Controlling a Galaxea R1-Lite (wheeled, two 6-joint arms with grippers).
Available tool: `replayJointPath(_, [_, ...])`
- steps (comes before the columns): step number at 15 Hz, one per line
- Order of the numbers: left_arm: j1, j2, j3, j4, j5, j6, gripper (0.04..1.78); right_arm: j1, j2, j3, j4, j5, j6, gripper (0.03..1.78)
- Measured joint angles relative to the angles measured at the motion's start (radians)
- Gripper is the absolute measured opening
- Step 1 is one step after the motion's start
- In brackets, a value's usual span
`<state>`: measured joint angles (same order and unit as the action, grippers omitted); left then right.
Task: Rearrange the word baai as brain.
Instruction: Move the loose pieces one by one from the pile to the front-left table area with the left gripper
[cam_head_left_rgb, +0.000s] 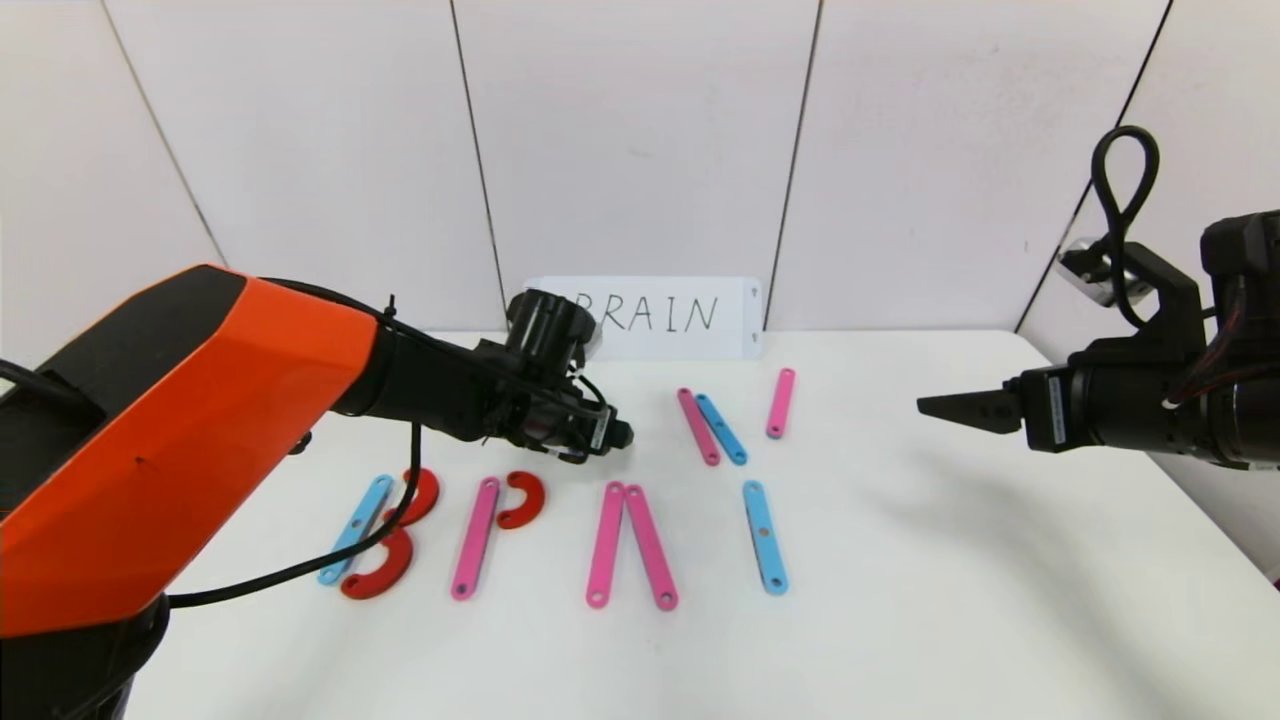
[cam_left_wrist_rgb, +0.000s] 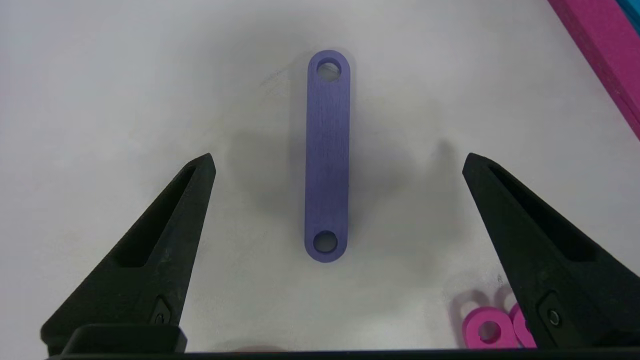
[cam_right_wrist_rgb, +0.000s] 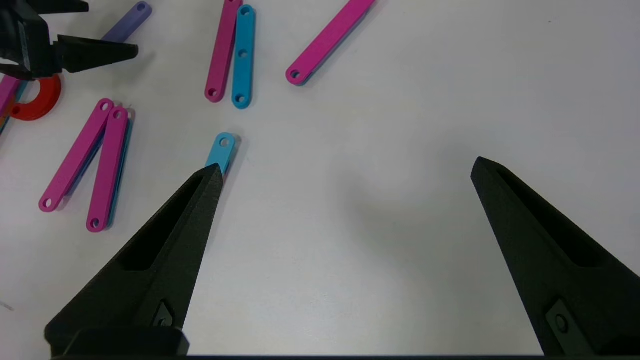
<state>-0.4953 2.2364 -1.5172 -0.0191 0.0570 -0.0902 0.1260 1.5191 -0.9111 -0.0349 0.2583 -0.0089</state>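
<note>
While the word stands unfinished along the lower centre of the head view, I record a blue bar (cam_head_left_rgb: 355, 529) with two red arcs (cam_head_left_rgb: 398, 535) as the B, a pink bar (cam_head_left_rgb: 475, 537) with one red arc (cam_head_left_rgb: 523, 499) as an R lacking its leg, two pink bars (cam_head_left_rgb: 630, 545) as an A without crossbar, and a blue bar (cam_head_left_rgb: 765, 537) as the I; no N exists, with three spare bars (cam_head_left_rgb: 730, 417) lying above. I hold the left gripper (cam_left_wrist_rgb: 339, 160) poised over the purple bar (cam_left_wrist_rgb: 327, 155), jaws spread wide either side, not touching. My right gripper (cam_right_wrist_rgb: 345, 170) hovers at the right edge, spread, empty.
</note>
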Motion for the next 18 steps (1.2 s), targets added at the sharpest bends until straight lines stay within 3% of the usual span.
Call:
replayJointPath(2, [0.000, 0.012, -0.005, 0.002, 0.002, 0.002, 1.67, -0.001, 0.000, 0.000, 0.000, 0.000, 0.000, 1.74])
replayJointPath(5, [0.000, 0.023, -0.016, 0.009, 0.004, 0.002, 1.38, -0.001, 0.000, 0.000, 0.000, 0.001, 0.000, 1.74])
replayJointPath(10, [0.000, 0.033, -0.023, 0.010, 0.008, 0.002, 0.52, -0.001, 0.002, 0.001, 0.000, 0.000, -0.001, 1.74])
replayJointPath(12, [0.000, 0.035, -0.024, 0.009, 0.008, 0.002, 0.29, 0.000, 0.002, 0.001, 0.000, 0.001, -0.001, 1.74])
replayJointPath(18, [0.000, 0.017, -0.015, 0.017, 0.021, 0.001, 0.27, 0.000, 0.001, 0.001, 0.000, 0.001, -0.001, 1.74])
